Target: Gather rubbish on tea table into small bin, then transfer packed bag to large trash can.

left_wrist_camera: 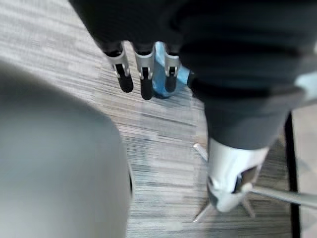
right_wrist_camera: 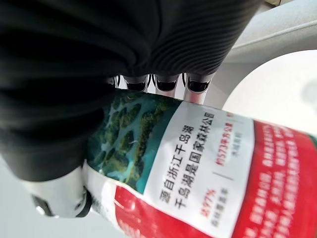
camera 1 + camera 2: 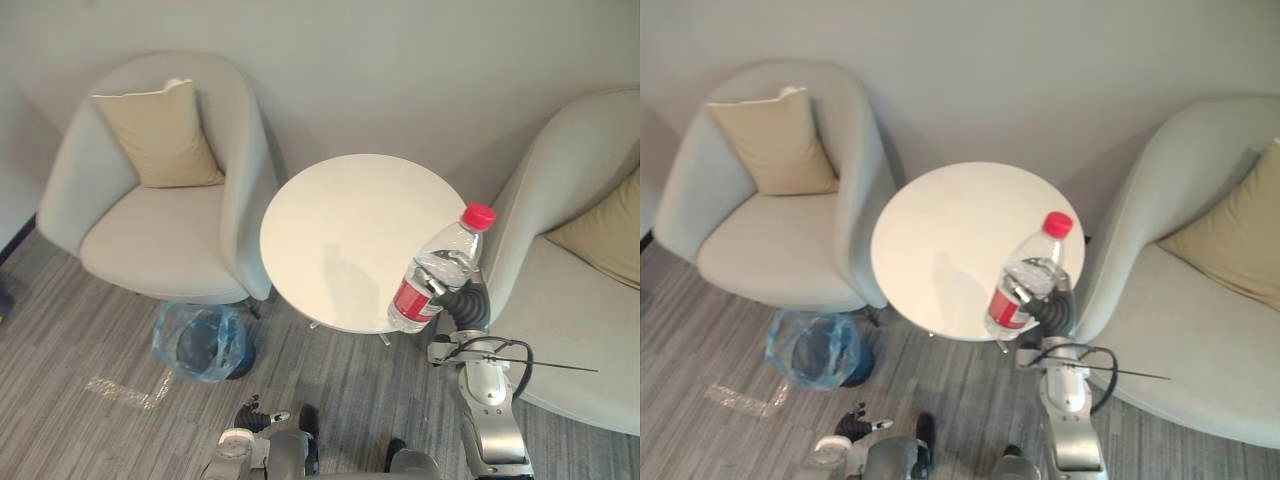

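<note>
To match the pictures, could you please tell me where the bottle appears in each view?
Left eye view: bottle in right hand, right edge of table.
Right eye view: bottle right of centre.
Right wrist view: bottle under fingers.
Left wrist view: blue-bagged bin.
Shared landmark: the table.

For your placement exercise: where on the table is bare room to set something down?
The round table is bare from its far rim to its left rim. It is crowded at its near-right edge, where the right hand grips the bottle.
</note>
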{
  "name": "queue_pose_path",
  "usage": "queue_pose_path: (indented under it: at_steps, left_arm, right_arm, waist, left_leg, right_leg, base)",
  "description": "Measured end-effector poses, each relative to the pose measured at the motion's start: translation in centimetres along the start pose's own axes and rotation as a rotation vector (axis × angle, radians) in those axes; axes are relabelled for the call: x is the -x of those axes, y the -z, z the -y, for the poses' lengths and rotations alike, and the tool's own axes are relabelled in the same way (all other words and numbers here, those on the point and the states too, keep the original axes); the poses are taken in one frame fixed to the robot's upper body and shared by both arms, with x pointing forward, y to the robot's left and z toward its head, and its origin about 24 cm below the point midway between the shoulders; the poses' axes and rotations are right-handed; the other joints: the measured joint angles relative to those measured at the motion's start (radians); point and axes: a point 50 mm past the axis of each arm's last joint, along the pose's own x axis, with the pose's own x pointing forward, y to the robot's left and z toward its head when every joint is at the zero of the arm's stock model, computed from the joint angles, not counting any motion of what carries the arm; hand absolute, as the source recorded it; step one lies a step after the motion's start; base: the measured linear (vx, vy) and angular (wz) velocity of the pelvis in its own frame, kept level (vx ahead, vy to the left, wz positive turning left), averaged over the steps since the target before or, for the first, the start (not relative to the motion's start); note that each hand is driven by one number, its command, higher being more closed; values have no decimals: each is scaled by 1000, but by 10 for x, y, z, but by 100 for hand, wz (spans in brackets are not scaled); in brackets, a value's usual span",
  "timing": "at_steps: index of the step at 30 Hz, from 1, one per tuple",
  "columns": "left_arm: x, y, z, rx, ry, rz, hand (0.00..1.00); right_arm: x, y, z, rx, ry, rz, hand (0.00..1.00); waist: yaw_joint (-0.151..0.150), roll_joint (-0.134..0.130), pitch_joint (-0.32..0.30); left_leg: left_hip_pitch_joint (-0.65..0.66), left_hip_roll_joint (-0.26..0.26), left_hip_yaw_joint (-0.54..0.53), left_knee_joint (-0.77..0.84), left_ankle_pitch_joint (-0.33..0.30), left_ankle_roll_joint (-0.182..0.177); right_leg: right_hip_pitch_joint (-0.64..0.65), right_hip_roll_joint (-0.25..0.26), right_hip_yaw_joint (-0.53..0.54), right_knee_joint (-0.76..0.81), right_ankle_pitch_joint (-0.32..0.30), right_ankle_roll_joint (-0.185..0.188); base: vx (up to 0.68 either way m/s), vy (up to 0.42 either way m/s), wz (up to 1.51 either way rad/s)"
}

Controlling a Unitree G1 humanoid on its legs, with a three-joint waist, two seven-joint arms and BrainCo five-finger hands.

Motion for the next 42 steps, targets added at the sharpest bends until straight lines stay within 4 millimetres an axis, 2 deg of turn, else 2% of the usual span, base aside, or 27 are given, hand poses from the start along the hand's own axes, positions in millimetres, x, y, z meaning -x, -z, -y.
queue_pose_path:
  at_steps: [2, 3, 7, 10, 12, 13, 14, 16, 19, 20, 21, 22, 23, 24, 25, 27, 29, 30, 31, 32, 33, 34, 35, 36, 38, 40, 42]
  left_arm:
    - [0, 1, -5, -48, -4, 3, 0]
    - [0, 2, -7, -52, -8, 1, 0]
    - [0, 7, -8, -55, -12, -18, 0]
    - [0, 9, -12, -58, -22, -25, 0]
    - [0, 9, -13, -59, -24, -26, 0]
    - [0, 10, -13, -60, -25, -28, 0]
    - [1, 11, -13, -60, -25, -32, 0]
    - [1, 12, -14, -61, -29, -34, 0]
    - [0, 5, -20, -15, -56, -8, 0]
    - [1, 6, -22, 7, -71, -12, 0]
    - [1, 8, -20, 23, -75, -24, 0]
    - [1, 10, -20, 24, -74, -37, 0]
    - [1, 11, -22, 37, -80, -38, 0]
    - [1, 10, -28, 41, -93, -32, 0]
    - [0, 7, -28, 48, -96, -30, 0]
    - [1, 10, -20, 64, -84, -39, 0]
    - [0, 5, -12, 93, -73, -35, 0]
    - [0, 3, -11, 97, -74, -24, 0]
    - [0, 2, -12, 95, -76, -21, 0]
    - [0, -1, -15, 90, -86, -8, 0]
    - [-1, -1, -19, 82, -96, -5, 0]
    - [-1, -2, -17, 66, -93, -3, 0]
    - [-1, -3, -16, 59, -91, -5, 0]
    - [-1, -4, -15, 46, -87, -2, 0]
    - [-2, -7, -19, 22, -95, 5, 0]
    - [-3, -7, -22, 16, -101, 2, 0]
    - [-2, -4, -21, -3, -95, -8, 0]
  right_arm:
    - [5, 11, 0, 4, 23, -58, 100]
    - [7, 17, -5, 6, 4, -80, 100]
    - [12, 32, -24, 22, -80, -145, 100]
    - [17, 47, -28, 38, -111, -216, 100]
    - [20, 52, -29, 42, -122, -243, 100]
    - [22, 54, -28, 45, -121, -256, 100]
    - [23, 54, -26, 47, -119, -258, 100]
    - [22, 53, -22, 52, -105, -254, 100]
    - [19, 49, -17, 54, -84, -234, 100]
    - [20, 48, -17, 57, -88, -236, 100]
    - [21, 49, -19, 49, -91, -242, 100]
    - [23, 50, -19, 47, -92, -248, 100]
    - [25, 50, -20, 44, -97, -253, 100]
    - [26, 50, -23, 37, -106, -255, 100]
    - [26, 49, -25, 32, -118, -253, 100]
    - [28, 44, -25, 36, -133, -233, 100]
    - [24, 35, -24, 29, -129, -190, 100]
    - [24, 35, -24, 30, -129, -193, 100]
    - [26, 36, -24, 29, -130, -199, 100]
    - [26, 35, -27, 23, -137, -198, 100]
    - [25, 34, -29, 17, -141, -193, 100]
    - [22, 33, -29, 21, -143, -179, 100]
    - [21, 33, -27, 23, -126, -178, 100]
    - [21, 34, -24, 28, -110, -184, 100]
    - [21, 38, -19, 38, -82, -207, 100]
    - [20, 39, -20, 38, -85, -206, 100]
    - [22, 49, -28, 36, -116, -250, 100]
  waist:
    - [9, -43, -11]
    - [11, -54, -18]
    - [18, -56, -19]
    - [20, -58, -18]
    - [19, -60, -15]
    - [15, -62, -14]
    - [3, -67, -12]
    - [-7, -76, -8]
    - [2, -86, 0]
    - [-1, -85, 9]
    - [-2, -60, 12]
    - [-13, -44, 19]
    - [-19, -67, 11]
    - [-10, -100, 6]
    - [-12, -110, 8]
    - [0, -69, -8]
    - [4, -22, 2]
    - [5, -15, 7]
    - [7, -20, 8]
    - [9, -45, 21]
    - [14, -54, 15]
    - [19, -45, 12]
    - [18, -37, 14]
    - [18, -37, 15]
    - [19, -70, 20]
    - [25, -82, 22]
    - [33, -85, 21]
  left_leg:
    - [49, -49, -10, -149, 90, 14]
    - [66, -61, -9, -196, 116, 22]
    - [127, -88, -7, -309, 173, 38]
    - [129, -95, -17, -318, 175, 39]
    - [128, -109, -38, -319, 172, 44]
    - [128, -114, -77, -318, 172, 44]
    - [125, -125, -122, -318, 173, 42]
    - [106, -154, -199, -315, 174, 43]
    - [30, -189, -278, -176, 126, 69]
    - [31, -191, -334, -148, 105, 82]
    - [41, -171, -388, -137, 102, 86]
    - [41, -159, -432, -130, 91, 72]
    - [41, -162, -473, -117, 80, 61]
    - [39, -194, -490, -104, 67, 64]
    - [38, -204, -507, -64, 48, 61]
    - [-14, -180, -484, 38, -27, 48]
    - [-76, -93, -291, 197, -96, 6]
    - [-88, -78, -221, 266, -92, 2]
    - [-90, -69, -180, 306, -87, -7]
    - [-115, -66, -141, 361, -83, -27]
    - [-122, -55, -111, 361, -100, -10]
    - [-125, -5, -71, 295, -111, 5]
    - [-118, 29, -57, 211, -78, 5]
    - [-112, 38, -50, 156, -60, -9]
    - [-76, -26, -44, 85, -21, 18]
    - [-62, -43, -51, 70, -22, 20]
    - [11, -44, -47, 34, -22, 21]
  right_leg:
    - [3, -9, 11, -51, 34, 3]
    - [4, -10, 15, -65, 47, 2]
    - [9, -14, 41, -70, 64, 9]
    - [9, -20, 39, -57, 51, 6]
    - [1, -33, 40, -12, 11, 26]
    - [-3, -29, 84, 25, -46, 26]
    - [-7, -5, 147, 54, -97, 10]
    - [-10, 41, 235, 67, -146, -22]
    - [13, 22, 198, 121, -154, -43]
    - [-28, 36, 240, 254, -145, -99]
    - [-114, 97, 327, 392, -158, -148]
    - [-127, 150, 387, 373, -181, -128]
    - [-142, 184, 422, 261, -160, -116]
    - [-151, 159, 420, 152, -70, -110]
    - [-137, 147, 414, 156, -62, -63]
    - [-98, 154, 365, 106, -66, -70]
    - [-56, 166, 314, 90, -81, -83]
    - [-23, 164, 296, 82, -83, -85]
    - [9, 158, 284, 66, -83, -86]
    - [48, 139, 276, 36, -84, -87]
    - [59, 129, 274, 17, -85, -88]
    - [66, 129, 266, 1, -85, -87]
    - [73, 128, 252, 2, -95, -70]
    - [77, 123, 247, 6, -107, -51]
    - [85, 79, 222, 2, -109, -37]
    - [93, 69, 226, 7, -97, -22]
    - [99, 74, 262, 85, -83, -23]
  base:
    - [-77, 114, 28]
    - [-72, 106, 5]
    - [-74, 89, -8]
    - [-67, 40, 8]
    - [-65, 10, 33]
    - [-30, -56, 74]
    - [3, -102, 100]
    - [93, -79, 133]
    - [142, -35, 118]
    - [211, -78, 119]
    - [221, -100, 131]
    - [207, -129, 150]
    - [215, -145, 136]
    - [225, -155, 127]
    - [232, -133, 93]
    - [197, -56, 56]
    - [224, -17, 48]
    - [224, -15, 44]
    - [247, 5, 38]
    - [163, 28, 28]
    - [232, 52, 14]
    - [186, 61, 9]
    - [178, 64, 18]
    - [137, 102, 42]
    - [229, 141, 51]
    - [177, 90, 22]
    - [162, 73, -9]
